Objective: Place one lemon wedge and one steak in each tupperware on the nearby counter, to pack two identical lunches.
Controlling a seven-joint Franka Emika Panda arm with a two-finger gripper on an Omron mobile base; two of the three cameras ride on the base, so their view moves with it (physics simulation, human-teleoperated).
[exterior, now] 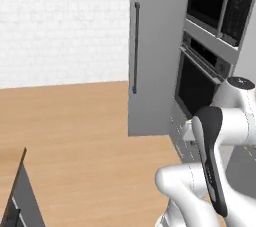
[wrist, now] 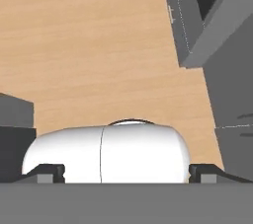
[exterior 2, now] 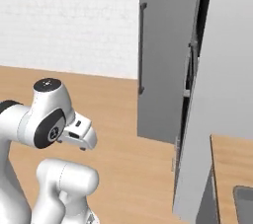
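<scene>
Two dark fingertips (wrist: 47, 171) of the tool (wrist: 126, 172) sit far apart at the bottom of the hand view, with nothing between them but the robot's own white body. Beyond them stretches a wooden floor (wrist: 94, 50). A tall grey cabinet (exterior: 155, 46) with a long dark handle (exterior: 135, 46) stands ahead, and a built-in black oven (exterior: 200, 78) is set in the wall to its right. A white brick wall (exterior: 60, 21) closes the room behind. At the lower right of the right base view, a corner of the wood-grain table (exterior 2: 232, 168) shows, with the edge of a grey sink set into it. A grey door panel (exterior 2: 207, 109) stands between the arm and that table.
</scene>
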